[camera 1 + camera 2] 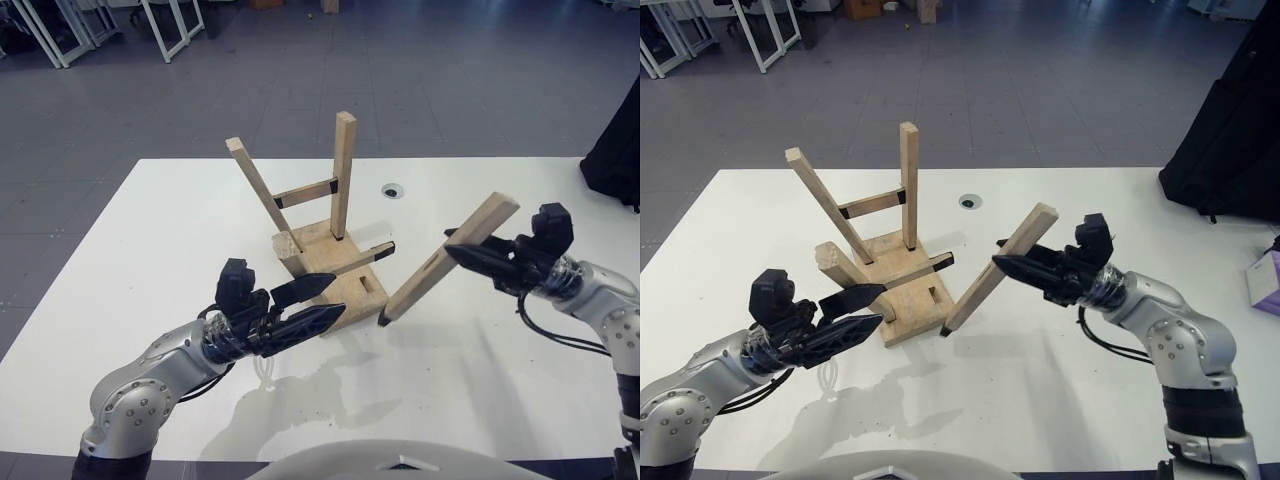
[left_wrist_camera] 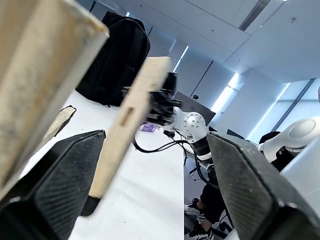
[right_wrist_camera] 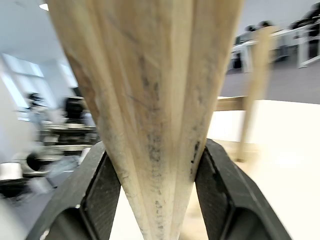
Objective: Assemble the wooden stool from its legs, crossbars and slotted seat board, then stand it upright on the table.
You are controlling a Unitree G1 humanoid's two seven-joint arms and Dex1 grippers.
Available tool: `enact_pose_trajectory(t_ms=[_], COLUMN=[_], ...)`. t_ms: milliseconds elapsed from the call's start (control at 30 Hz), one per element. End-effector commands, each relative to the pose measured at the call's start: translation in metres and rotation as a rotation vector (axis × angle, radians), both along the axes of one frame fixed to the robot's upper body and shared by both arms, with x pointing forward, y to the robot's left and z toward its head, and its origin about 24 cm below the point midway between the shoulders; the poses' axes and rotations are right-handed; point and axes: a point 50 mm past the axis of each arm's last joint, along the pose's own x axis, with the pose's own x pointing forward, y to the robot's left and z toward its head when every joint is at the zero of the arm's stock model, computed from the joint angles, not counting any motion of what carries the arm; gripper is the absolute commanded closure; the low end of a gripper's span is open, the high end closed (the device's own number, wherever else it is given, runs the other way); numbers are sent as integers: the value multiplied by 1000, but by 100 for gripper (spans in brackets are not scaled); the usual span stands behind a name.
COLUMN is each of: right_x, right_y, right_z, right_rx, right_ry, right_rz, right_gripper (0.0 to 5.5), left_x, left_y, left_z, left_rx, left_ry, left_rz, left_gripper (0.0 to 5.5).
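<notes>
The slotted seat board (image 1: 345,288) lies flat on the white table (image 1: 150,230). Two legs (image 1: 343,170) (image 1: 258,185) stand up from it, joined by a crossbar (image 1: 305,192). A third leg stands at the board's left corner, and a crossbar (image 1: 362,257) fixed in it juts out above the board. My left gripper (image 1: 335,296) is open above the board's near edge. My right gripper (image 1: 465,245) is shut on another leg (image 1: 440,268). That leg is tilted, its lower end close to the table just right of the board.
A round cable hole (image 1: 392,190) sits in the table behind the stool. A black bag (image 1: 1230,130) stands on the table's far right, and a purple item (image 1: 1268,280) lies at the right edge. Bare table surface extends to the left and front.
</notes>
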Motion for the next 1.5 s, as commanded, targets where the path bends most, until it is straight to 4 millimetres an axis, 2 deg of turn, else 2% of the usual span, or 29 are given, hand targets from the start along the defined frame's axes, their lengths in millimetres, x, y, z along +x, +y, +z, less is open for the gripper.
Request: enact_pose_trajectory(t_ms=[33, 133, 233, 333, 533, 633, 900, 1100, 1233, 1500], right_x=[19, 31, 30, 22, 18, 10, -7, -13, -8, 4], right_y=[5, 17, 35, 46, 45, 50, 46, 43, 41, 33], right_z=[3, -4, -14, -14, -7, -16, -29, -22, -17, 15], right_rx=[-57, -113, -153, -115, -120, -130, -183, -258, -368, -499], right_ry=[-143, -220, -279, -309, -362, -315, -254, -290, -359, -447], right_rz=[-119, -202, -187, -154, -133, -48, 70, 165, 198, 297], right_gripper=[350, 350, 350, 350, 350, 350, 350, 350, 350, 350], left_x=[-2, -6, -9, -16, -20, -19, -14, -11, -10, -13], left_y=[1, 3, 3, 6, 17, 18, 23, 30, 32, 27], left_z=[-1, -4, -5, -8, -19, -20, -17, -19, -21, -24], left_rx=[24, 38, 43, 57, 92, 96, 133, 171, 183, 189], left_ry=[-8, -1, 5, 24, 67, 66, 36, 34, 35, 33], left_rz=[-21, -37, -66, -99, -79, -78, -52, -19, -4, 16], left_gripper=[172, 172, 172, 172, 172, 172, 172, 172, 172, 172])
